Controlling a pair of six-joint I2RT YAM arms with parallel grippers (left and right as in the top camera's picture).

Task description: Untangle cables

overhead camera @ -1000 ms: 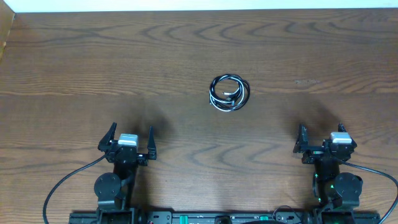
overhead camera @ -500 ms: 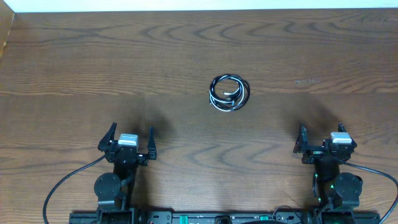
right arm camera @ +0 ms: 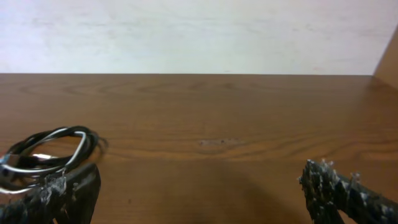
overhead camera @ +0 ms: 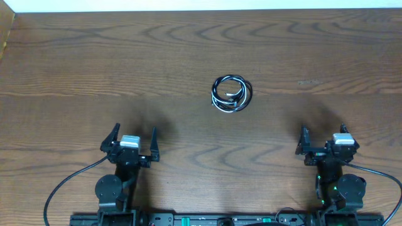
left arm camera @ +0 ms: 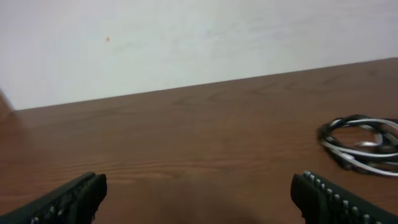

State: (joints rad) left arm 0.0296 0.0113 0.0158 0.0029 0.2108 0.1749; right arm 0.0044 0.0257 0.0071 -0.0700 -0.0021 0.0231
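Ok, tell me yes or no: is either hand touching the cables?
No: the cables lie coiled on the table, with the left hand and the right hand both open and well short of them.

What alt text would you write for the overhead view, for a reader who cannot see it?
A small coil of black and white cables lies on a wooden table. The left gripper and right gripper, both open, sit near the bottom edge, not touching it.
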